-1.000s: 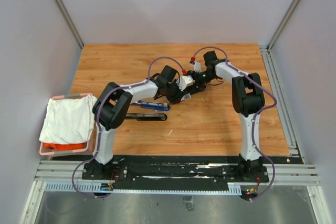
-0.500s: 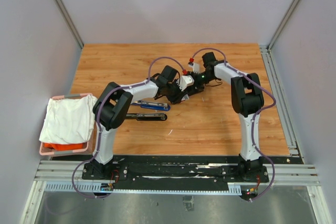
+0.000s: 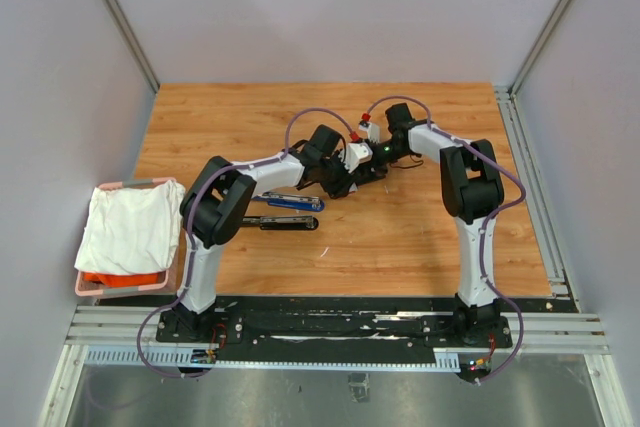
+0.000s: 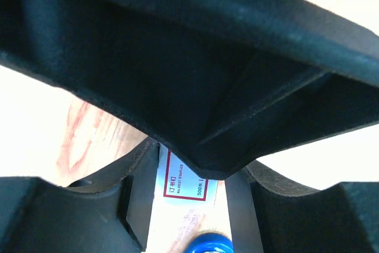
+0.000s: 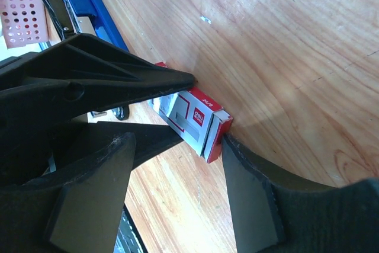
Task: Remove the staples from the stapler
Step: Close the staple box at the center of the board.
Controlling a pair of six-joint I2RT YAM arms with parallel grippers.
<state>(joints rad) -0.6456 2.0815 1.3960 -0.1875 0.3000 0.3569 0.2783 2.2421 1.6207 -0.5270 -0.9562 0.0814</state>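
The left jaws clamp the red-and-white box [image 5: 198, 117]; the right jaws stand apart around that box's end. The blue stapler [image 5: 99, 11] lies on the desk [image 5: 266, 39] near the box, outside both jaws.

A small red-and-white box [image 5: 195, 124] sits on the wooden surface [image 3: 400, 237] in my right wrist feed, one end turned toward the lens. My left wrist feed catches its white, red-bordered label with small print. At the left of my overhead feed, a pink perforated basket [image 3: 135, 184] holds a crumpled white cloth [image 3: 128, 227] over something orange [image 3: 120, 278]. Aluminium rails [image 3: 110, 325] line the near edge.
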